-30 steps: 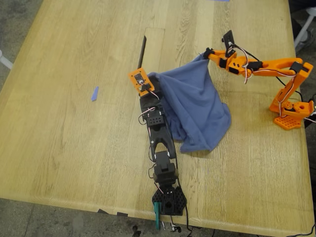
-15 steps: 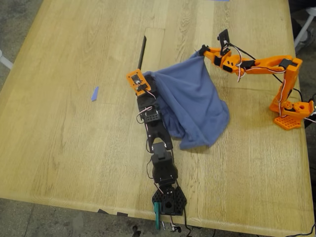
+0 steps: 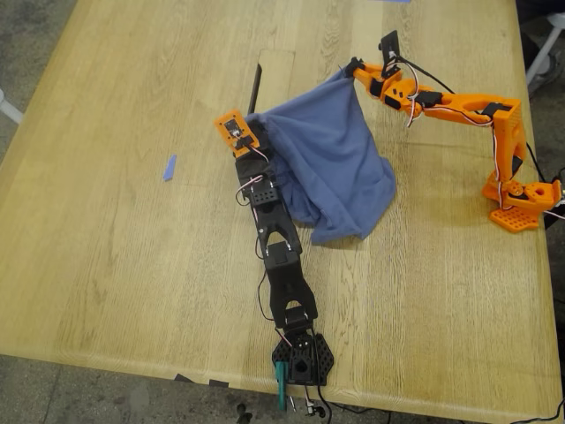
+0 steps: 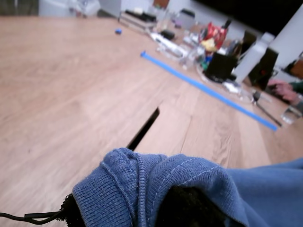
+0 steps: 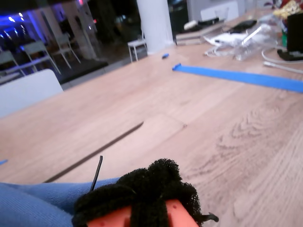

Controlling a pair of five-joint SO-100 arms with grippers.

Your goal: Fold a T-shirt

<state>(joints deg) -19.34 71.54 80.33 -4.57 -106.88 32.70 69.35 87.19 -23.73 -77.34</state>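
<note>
The T-shirt is being held slack over the table, one edge being clenched in the first tool and another in the second tool, so slippage is being risked wherever tension is being added unevenly.

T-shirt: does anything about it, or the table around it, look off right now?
The T-shirt is bunched, not flat: two grippers hold an edge up while the rest sags in a heap on the table. A small blue tape scrap lies loose toward the exterior view's left. Nothing looks torn or spilled.
</note>
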